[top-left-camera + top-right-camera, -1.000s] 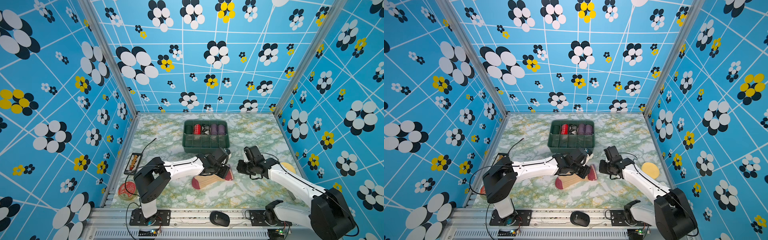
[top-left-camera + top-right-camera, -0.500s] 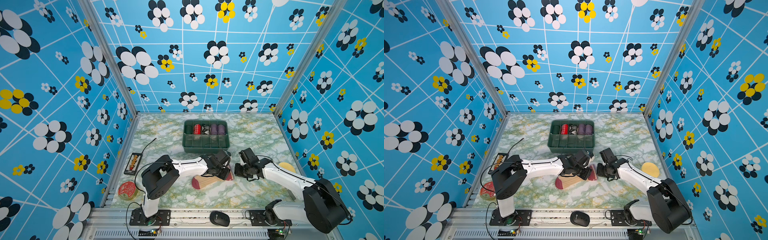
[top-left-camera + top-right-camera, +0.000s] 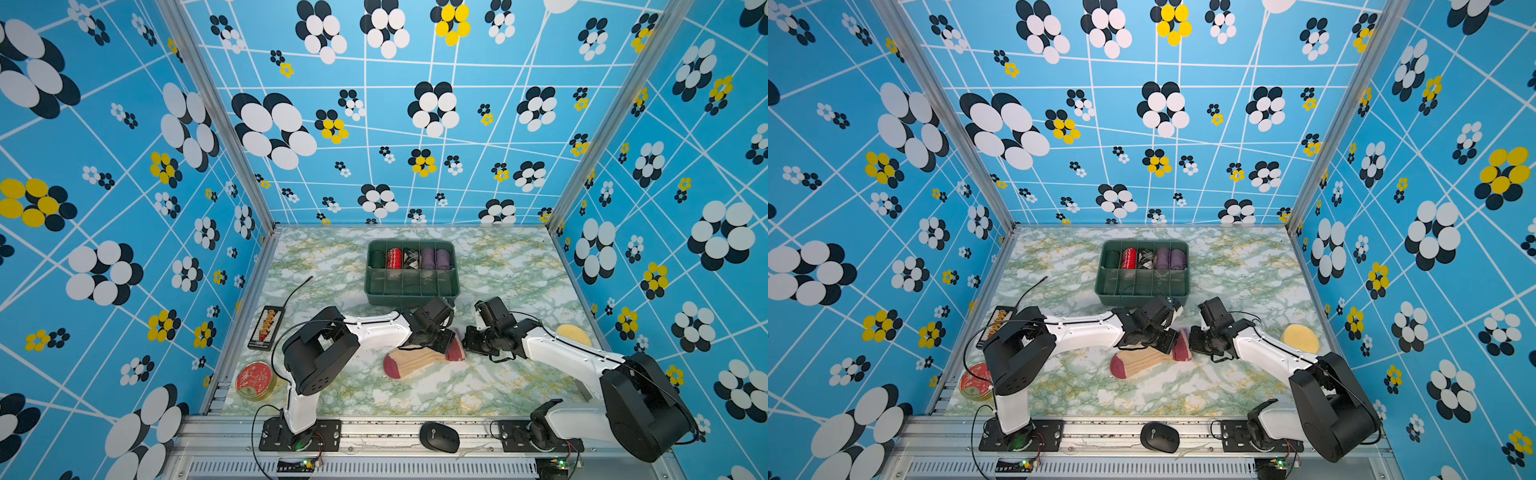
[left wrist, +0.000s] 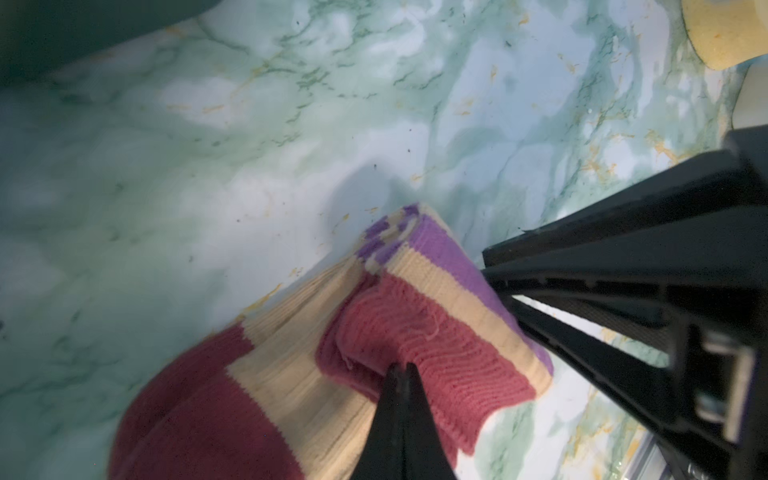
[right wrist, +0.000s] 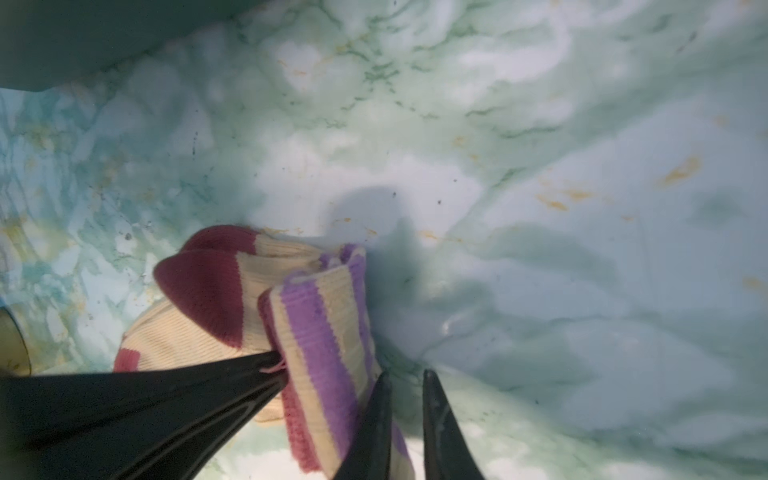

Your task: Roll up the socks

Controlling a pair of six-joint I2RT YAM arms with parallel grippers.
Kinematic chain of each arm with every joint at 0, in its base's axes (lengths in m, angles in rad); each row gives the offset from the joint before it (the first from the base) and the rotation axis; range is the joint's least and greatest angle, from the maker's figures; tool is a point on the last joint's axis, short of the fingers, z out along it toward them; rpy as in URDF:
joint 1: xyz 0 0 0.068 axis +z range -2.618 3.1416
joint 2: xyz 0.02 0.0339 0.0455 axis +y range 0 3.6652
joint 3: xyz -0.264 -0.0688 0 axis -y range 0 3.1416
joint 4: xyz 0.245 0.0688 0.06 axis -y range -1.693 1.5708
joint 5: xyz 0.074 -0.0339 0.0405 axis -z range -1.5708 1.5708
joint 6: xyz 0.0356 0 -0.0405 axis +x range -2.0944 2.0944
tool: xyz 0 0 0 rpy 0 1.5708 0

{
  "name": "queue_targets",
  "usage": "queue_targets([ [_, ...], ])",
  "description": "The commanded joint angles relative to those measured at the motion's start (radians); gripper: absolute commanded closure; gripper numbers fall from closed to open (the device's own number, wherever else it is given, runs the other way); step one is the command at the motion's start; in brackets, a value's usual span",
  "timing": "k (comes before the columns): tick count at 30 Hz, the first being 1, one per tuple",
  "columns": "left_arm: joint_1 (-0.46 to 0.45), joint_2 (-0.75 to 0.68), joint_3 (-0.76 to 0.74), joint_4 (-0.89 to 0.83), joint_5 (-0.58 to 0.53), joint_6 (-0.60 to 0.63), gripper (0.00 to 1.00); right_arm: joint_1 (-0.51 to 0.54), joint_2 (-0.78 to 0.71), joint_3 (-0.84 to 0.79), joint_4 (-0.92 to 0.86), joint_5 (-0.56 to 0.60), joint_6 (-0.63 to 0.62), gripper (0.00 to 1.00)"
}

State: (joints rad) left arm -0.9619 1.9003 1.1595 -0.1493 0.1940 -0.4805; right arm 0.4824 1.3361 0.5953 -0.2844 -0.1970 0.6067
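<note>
Socks (image 3: 417, 360): two, tan ribbed, stacked on marble table (image 3: 478, 386), lower centre of both top views. Two maroon toes at lower left end, cuff end folded back at right.
Left gripper (image 4: 401, 370): pressed together, pinching maroon cuff.
Right gripper (image 5: 405, 380): tips slightly apart, table showing between; one tip against purple-striped cuff.
Green tray (image 3: 411, 293): one, above socks; five rolls (image 3: 410, 258) in far row.
Left edge: one red tin (image 3: 254, 380), one black abacus-like rack (image 3: 267, 328).
Right: one yellow disc (image 3: 573, 334).
Bottom rail: one mouse (image 3: 439, 437).
</note>
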Motion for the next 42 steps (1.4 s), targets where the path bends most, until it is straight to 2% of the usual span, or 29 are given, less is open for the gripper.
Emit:
queue_targets([
  [1,0.011,0.022,-0.019,0.02,0.008,-0.016,0.96,0.008,0.005,-0.02,0.03,-0.036,0.01,0.83],
  [23,0.054,0.011,-0.076,0.066,0.035,-0.041,0.96,0.056,-0.068,-0.031,0.054,-0.083,0.016,0.83],
  [42,0.086,-0.032,-0.129,0.094,0.045,-0.055,0.96,0.142,0.021,0.008,0.108,-0.085,0.039,0.84],
])
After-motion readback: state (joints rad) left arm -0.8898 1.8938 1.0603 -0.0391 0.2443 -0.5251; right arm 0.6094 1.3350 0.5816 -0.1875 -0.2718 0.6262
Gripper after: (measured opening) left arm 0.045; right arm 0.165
